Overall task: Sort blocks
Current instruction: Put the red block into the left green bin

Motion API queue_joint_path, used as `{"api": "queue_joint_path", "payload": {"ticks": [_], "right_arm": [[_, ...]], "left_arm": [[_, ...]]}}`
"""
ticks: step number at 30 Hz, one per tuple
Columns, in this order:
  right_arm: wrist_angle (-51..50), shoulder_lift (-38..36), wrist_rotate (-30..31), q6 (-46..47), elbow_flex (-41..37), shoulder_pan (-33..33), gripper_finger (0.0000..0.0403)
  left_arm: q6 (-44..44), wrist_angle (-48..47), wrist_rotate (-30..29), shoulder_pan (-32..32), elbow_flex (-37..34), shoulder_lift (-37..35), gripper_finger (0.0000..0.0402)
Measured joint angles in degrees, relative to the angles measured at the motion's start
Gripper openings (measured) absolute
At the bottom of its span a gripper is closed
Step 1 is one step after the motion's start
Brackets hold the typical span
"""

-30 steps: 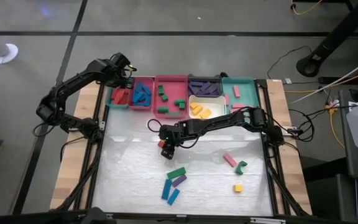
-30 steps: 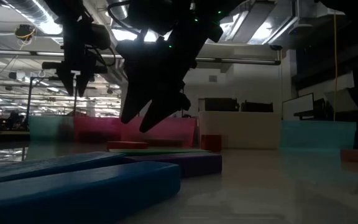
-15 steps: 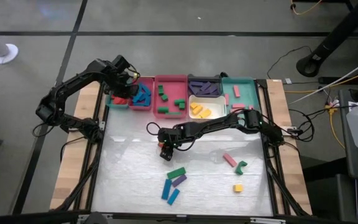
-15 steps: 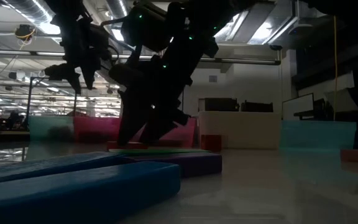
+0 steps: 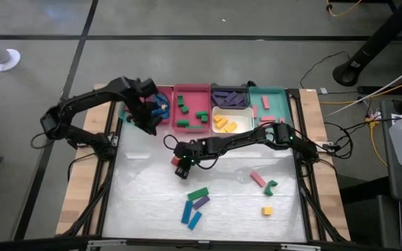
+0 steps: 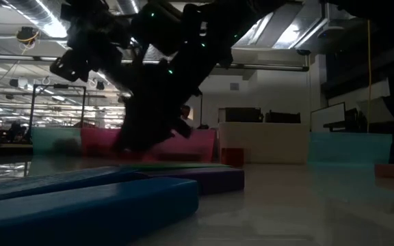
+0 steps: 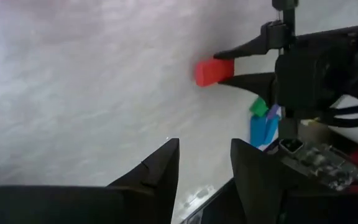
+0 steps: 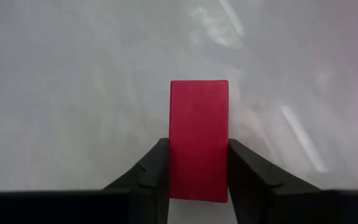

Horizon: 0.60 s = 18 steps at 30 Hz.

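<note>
Right jaws: clamped on a red block [image 8: 198, 140], one dark finger [image 8: 151, 171] pressed to each long side; the right gripper [image 5: 181, 167] sits low over the white desk [image 5: 145, 202], left of centre.
Left jaws: apart with nothing between them; the left gripper [image 5: 147, 123] hangs over the desk's far-left part, just in front of the trays.
Red block from the left wrist: it [image 7: 214, 71] shows at the tips of the right arm's fingers, above the bare desk.
Trays: a row along the far edge holds sorted blocks: blue ones [image 5: 160, 104], green ones in a pink tray [image 5: 191, 127], purple ones [image 5: 230, 100], yellow ones [image 5: 223, 124].
Loose blocks: a green bar [image 5: 198, 194], a purple bar [image 5: 201, 203] and two blue bars [image 5: 190, 215] lie close together near the front; a pink bar [image 5: 257, 179], a green piece [image 5: 270, 187] and a yellow cube [image 5: 266, 210] lie to the right, well apart from both grippers.
Low view: the blue bars [image 6: 87, 205] fill the foreground, and dark arms block much of the trays behind.
</note>
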Motion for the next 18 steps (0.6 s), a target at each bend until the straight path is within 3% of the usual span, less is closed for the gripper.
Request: {"api": "queue_joint_path", "payload": {"ticks": [8,18], "right_arm": [[5.1,-0.3,-3.8,1.3,5.1,0.0,0.0118],[4.7,-0.5,1.6,-0.4,13.2,-1.5,0.0122]], "left_arm": [[-1.6,0.0,0.2,-5.2,0.0,0.0,0.0133],[-1.9,-0.1,1.7,-7.0,0.0,0.0,0.0145]]}}
